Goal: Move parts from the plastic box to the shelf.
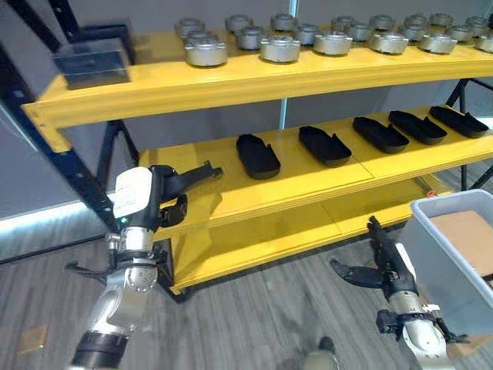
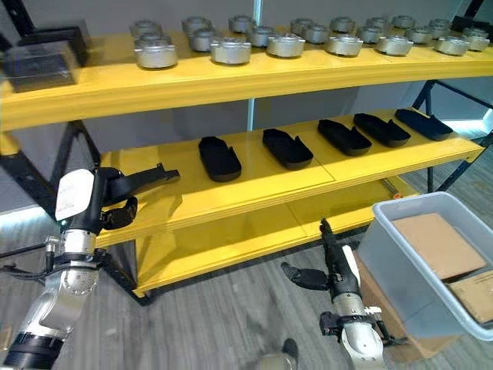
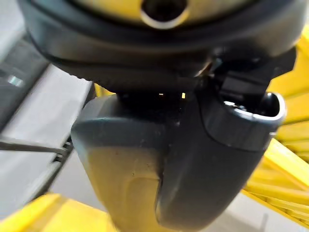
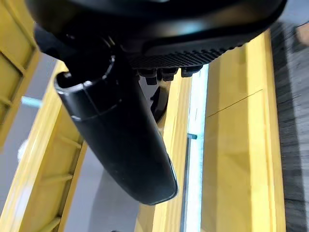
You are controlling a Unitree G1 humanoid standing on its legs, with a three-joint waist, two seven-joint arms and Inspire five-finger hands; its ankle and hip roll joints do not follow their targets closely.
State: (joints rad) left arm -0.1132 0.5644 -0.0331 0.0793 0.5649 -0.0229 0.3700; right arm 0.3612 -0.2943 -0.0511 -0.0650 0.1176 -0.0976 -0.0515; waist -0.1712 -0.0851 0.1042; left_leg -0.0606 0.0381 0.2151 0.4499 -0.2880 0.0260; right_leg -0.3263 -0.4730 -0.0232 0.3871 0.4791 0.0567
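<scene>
Several black shoe-shaped parts lie in a row on the yellow shelf's middle level [image 1: 308, 181]; the leftmost part [image 1: 257, 156] is nearest my left hand. My left hand [image 1: 171, 194] hovers at that level's left end, fingers curled under, holding a black shoe-shaped part that sticks out toward the others. The pale plastic box [image 1: 443, 254] stands at lower right with brown cardboard [image 2: 439, 243] inside. My right hand [image 1: 387, 262] is just left of the box, low in front of the bottom level, fingers straight up and thumb spread, empty.
The top level [image 1: 254, 77] carries many round silver metal parts [image 1: 280, 48] and a dark clear case [image 1: 92, 62] at its left end. Dark blue uprights [image 1: 54, 146] frame the shelf. The plastic box sits on a cardboard carton [image 2: 385, 308].
</scene>
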